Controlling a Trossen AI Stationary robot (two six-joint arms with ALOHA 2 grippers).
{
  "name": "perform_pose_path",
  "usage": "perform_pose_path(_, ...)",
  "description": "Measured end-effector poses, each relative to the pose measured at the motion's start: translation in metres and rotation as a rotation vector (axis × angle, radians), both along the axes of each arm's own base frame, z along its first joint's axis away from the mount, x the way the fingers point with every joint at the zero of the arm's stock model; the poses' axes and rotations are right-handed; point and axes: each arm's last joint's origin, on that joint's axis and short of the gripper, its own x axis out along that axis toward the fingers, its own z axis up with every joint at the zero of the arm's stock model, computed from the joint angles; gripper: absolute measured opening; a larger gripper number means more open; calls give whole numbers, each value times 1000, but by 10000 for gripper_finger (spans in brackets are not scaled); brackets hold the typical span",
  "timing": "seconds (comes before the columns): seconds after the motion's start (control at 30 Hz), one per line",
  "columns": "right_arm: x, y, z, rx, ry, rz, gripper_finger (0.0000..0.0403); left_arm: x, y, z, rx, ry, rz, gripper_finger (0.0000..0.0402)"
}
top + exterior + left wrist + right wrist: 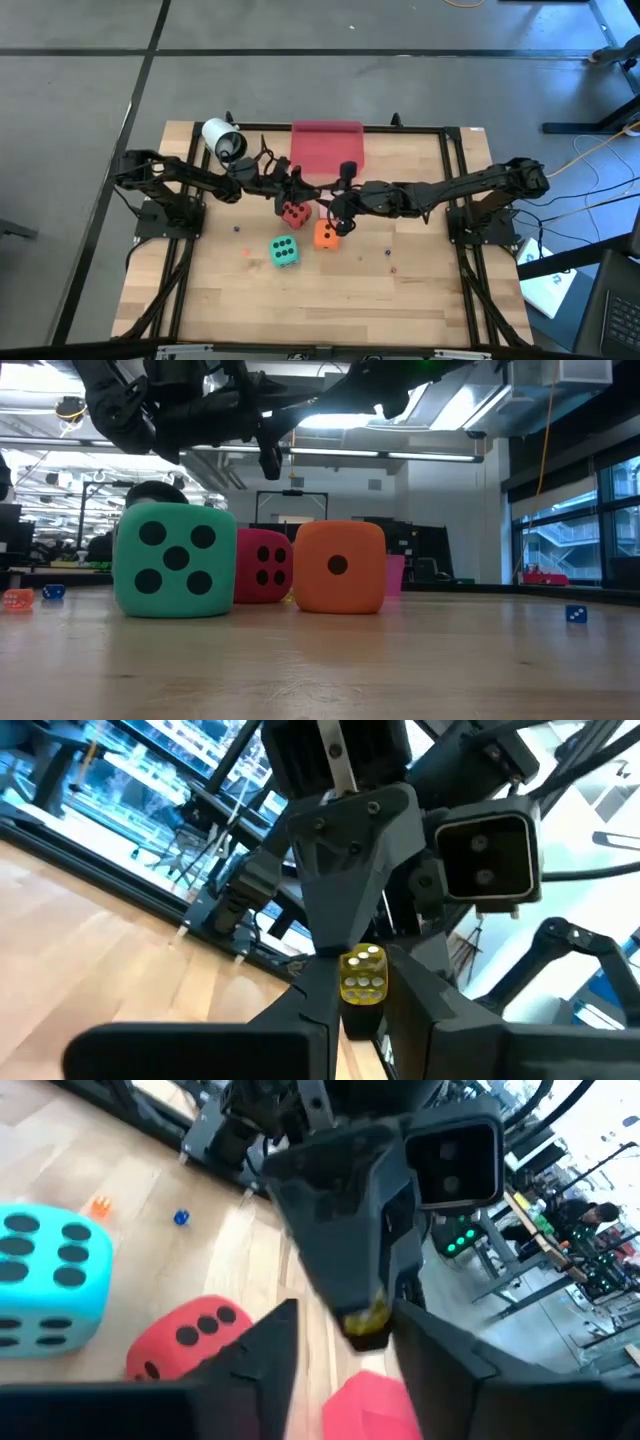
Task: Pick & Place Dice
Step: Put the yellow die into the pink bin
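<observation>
Yellow small die (362, 975) pinched in left gripper (362, 1008), up above the table beside the pink tray (326, 140). Right gripper (345, 1335) spread loose around it. Red die (294, 212), orange die (326, 234) and green die (284, 251) resting close together on the wood below.

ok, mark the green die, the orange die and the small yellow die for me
green die (175, 560), low view, middle pip of its five-pip face.
orange die (339, 566), low view, single pip on its front face.
small yellow die (362, 976), left wrist view, its pipped face between dark fingers.
</observation>
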Motion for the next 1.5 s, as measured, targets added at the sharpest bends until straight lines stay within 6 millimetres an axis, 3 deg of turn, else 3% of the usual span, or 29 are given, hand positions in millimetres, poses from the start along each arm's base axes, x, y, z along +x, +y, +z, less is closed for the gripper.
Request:
perform_pose_path(0.2, -4, 2, 5, 25, -20, -7, 242, 0, 0, 2, 5, -18, 1, 30)
perform_pose_path(0.33, -10, 2, 15, -7, -42, -51, 269, -1, 1, 3, 30, -29, 7, 31)
perform_pose_path(0.6, -45, 6, 49, -68, -84, -199, 273, -6, 20, 4, 104, -33, 39, 29)
perform_pose_path(0.8, -84, -1, 69, 114, -93, -268, 267, -19, 42, 11, 221, -25, 104, 29)
perform_pose_path(0.93, -97, -3, 73, 236, -118, -290, 263, -31, 53, 16, 314, 52, 212, 29)
perform_pose_path(1.2, -101, -2, 46, 348, -118, -331, 263, -47, 75, 25, 376, 232, 351, 29)
perform_pose_path(1.37, -100, -2, 15, 404, -183, -331, 263, -41, 93, 36, 456, 466, 419, 29)
perform_pose_path(1.5, -103, -3, -6, 459, -233, -336, 263, -34, 110, 48, 509, 539, 437, 29)
